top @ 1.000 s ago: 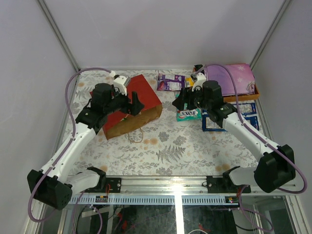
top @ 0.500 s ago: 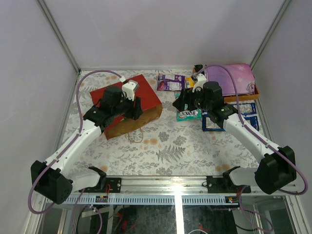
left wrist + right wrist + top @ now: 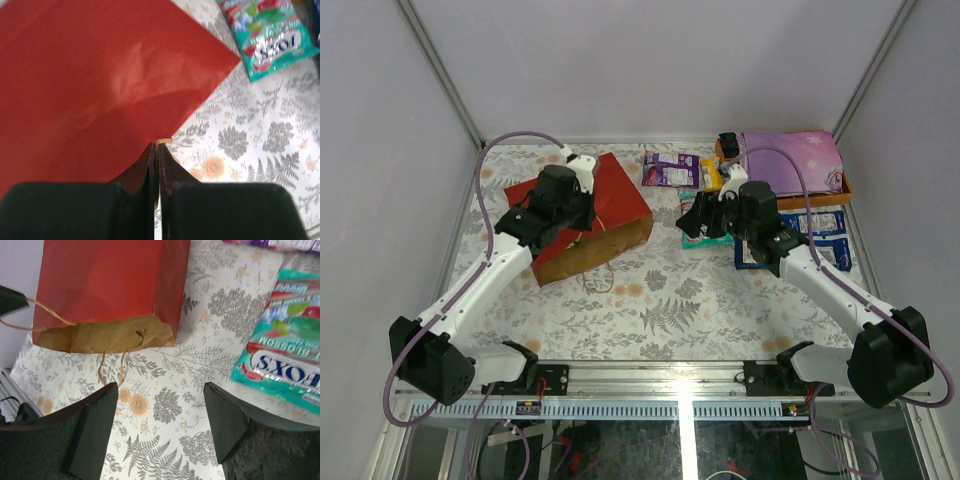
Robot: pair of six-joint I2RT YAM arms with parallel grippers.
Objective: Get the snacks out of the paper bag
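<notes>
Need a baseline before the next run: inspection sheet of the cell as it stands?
Surface: table under a floral cloth, no spills seen.
Job's things: red paper bag on its side, mouth toward the arms, contents not visible; purple packet, teal FOX'S packet and blue-and-white packs lie outside it.
Clutter: wooden tray holding a folded purple cloth, far right.
Grippers: left gripper shut on the bag's twine handle; right gripper open over bare cloth, touching nothing.
Cables: purple cables, one looping off each arm.
Surroundings: plain walls, nothing seen.
</notes>
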